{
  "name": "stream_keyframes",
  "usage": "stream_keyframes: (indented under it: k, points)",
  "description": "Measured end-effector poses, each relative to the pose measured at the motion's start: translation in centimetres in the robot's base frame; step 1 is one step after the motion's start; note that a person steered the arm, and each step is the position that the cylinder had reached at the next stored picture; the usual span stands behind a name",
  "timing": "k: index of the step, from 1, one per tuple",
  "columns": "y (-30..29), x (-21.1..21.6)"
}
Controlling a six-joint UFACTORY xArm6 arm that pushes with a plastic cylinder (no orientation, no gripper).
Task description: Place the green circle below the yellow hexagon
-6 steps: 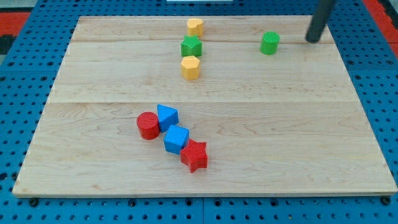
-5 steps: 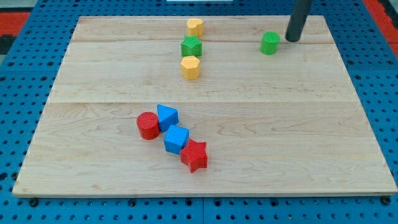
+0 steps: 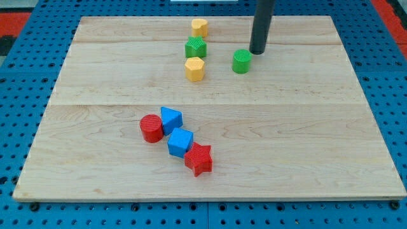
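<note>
The green circle (image 3: 241, 62) is a short green cylinder on the wooden board (image 3: 305, 127), to the right of the yellow hexagon (image 3: 194, 69). My tip (image 3: 257, 51) is right against the green circle's upper right side. A green star (image 3: 196, 47) sits just above the yellow hexagon, and a yellow heart (image 3: 200, 27) sits above that, near the board's top edge.
A cluster lies left of the board's centre toward the bottom: a red circle (image 3: 151, 128), a blue triangle-like block (image 3: 170, 119), a blue cube (image 3: 180, 142) and a red star (image 3: 198, 159), touching in a diagonal row.
My tip moved left and down from the top right. The green circle slid left and down with it, closer to the yellow hexagon.
</note>
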State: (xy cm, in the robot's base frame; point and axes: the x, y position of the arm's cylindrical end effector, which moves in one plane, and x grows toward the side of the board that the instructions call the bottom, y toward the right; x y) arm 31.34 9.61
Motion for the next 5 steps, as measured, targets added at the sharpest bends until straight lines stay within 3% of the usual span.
stream_keyframes:
  k: [3,5]
  points:
    - [-3.7,5.8]
    - [-7.3,6.6]
